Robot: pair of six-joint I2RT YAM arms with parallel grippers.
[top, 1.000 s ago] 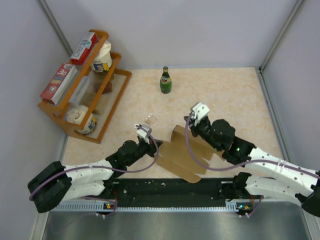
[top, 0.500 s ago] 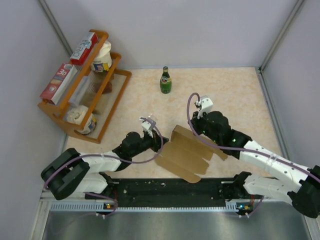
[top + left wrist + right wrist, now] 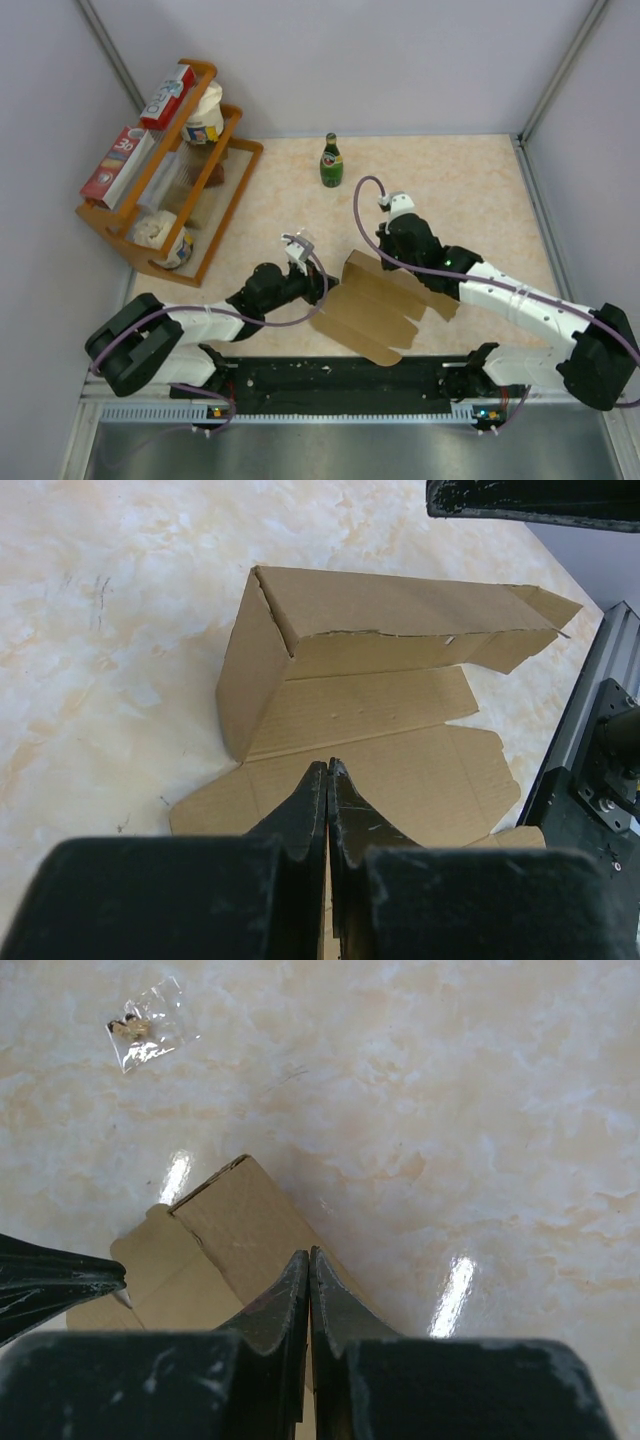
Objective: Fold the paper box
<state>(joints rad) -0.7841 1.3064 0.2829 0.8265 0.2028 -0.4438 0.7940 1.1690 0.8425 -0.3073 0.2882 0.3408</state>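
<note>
The paper box (image 3: 375,305) is a brown cardboard sheet lying near the table's front, with its far panel folded up. In the left wrist view (image 3: 380,650) that panel stands upright above the flat flaps. My left gripper (image 3: 322,287) is shut, its tips (image 3: 328,765) over the sheet's flat left part. My right gripper (image 3: 385,262) is shut, its tips (image 3: 308,1252) at the back of the raised panel (image 3: 240,1225). Neither gripper visibly holds the cardboard. The left fingers (image 3: 50,1275) show at the left edge of the right wrist view.
A green bottle (image 3: 331,161) stands at the back centre. A wooden rack (image 3: 225,185) with red-and-white boxes and tubs stands at the back left. A small clear plastic bag (image 3: 300,237) lies behind the left gripper. A black rail (image 3: 340,378) runs along the near edge.
My left gripper has moved right, up to the sheet's left edge. My right gripper has moved down, with the tips staying at the raised panel.
</note>
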